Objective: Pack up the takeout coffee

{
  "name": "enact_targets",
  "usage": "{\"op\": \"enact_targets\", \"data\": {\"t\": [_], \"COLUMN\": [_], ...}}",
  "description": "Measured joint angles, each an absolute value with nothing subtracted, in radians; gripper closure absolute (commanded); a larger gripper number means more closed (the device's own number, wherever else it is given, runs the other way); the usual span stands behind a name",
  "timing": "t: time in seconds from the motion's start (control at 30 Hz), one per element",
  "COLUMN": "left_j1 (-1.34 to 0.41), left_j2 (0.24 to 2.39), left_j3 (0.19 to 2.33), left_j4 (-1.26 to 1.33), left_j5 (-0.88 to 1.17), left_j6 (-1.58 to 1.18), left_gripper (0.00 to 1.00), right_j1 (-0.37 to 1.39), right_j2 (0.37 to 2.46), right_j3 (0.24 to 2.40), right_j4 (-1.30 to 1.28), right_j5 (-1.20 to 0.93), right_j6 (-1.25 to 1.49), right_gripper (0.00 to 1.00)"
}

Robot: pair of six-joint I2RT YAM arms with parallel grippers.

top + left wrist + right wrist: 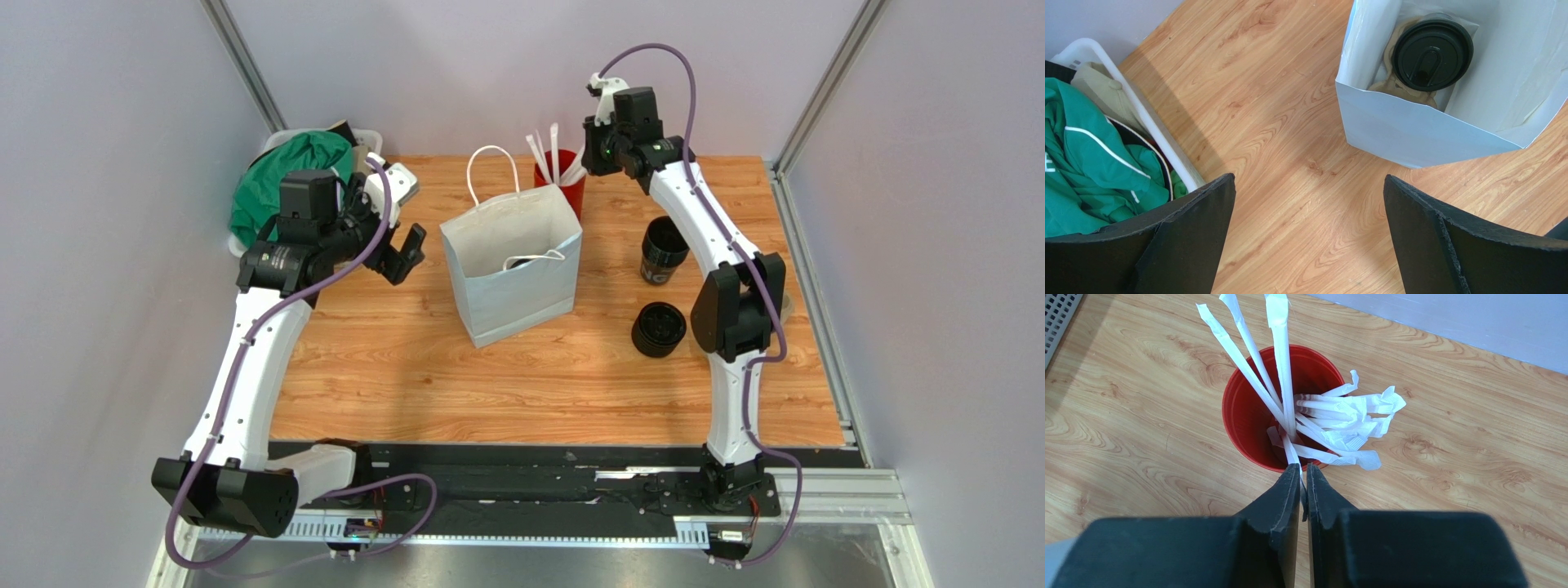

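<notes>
Right claw pinching straw, seen wrist view only | left claw wide | lidded cup in bag

White handled paper bag stands on the wooden desk, red cup of white straws behind it; to its right one black disposable cup, a stack of black lids nearer

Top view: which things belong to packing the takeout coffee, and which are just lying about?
Job: lidded black cup in the white paper bag, on the pulp carrier; far table cup; near stack of black lids; wrapped straws in the red cup, one pinched by the right gripper.
Lying about: white bin holding green clothing.
</notes>
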State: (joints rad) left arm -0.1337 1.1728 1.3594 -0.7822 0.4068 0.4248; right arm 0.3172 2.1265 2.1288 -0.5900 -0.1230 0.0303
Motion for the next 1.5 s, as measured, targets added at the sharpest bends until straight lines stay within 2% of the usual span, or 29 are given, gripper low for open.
{"op": "enact_targets", "data": {"t": [0.1, 0.17, 0.6, 1.07, 1.5], "left_j1": [-0.134, -0.134, -0.134, -0.13, -0.13], "left_j2": [1.173, 1.173, 1.173, 1.173, 1.171], "left_j3": [1.359, 1.359, 1.355, 1.343, 1.314], "left_j4": [-0.78, -0.78, -0.773, -0.765, -0.754], "left_j5": [0.413, 0.416, 0.437, 0.439, 0.44], "left_j6": [0.424, 0.421, 0.41, 0.407, 0.406], "left_gripper": [0.01, 0.01, 0.01, 0.01, 0.01], "right_j1": [0.317, 0.317, 0.334, 0.346, 0.347], "right_j2": [2.127, 2.127, 2.113, 1.975, 1.703], "right_j3": [2.121, 2.119, 2.137, 2.143, 2.11], "right_j4": [-0.59, -0.59, -0.62, -0.658, -0.729], "right_j5": [-0.123, -0.123, -0.122, -0.122, -0.148], "right_j6": [0.03, 0.03, 0.028, 0.014, -0.031], "right_gripper": [0.94, 1.0, 1.0, 1.0, 1.0]}}
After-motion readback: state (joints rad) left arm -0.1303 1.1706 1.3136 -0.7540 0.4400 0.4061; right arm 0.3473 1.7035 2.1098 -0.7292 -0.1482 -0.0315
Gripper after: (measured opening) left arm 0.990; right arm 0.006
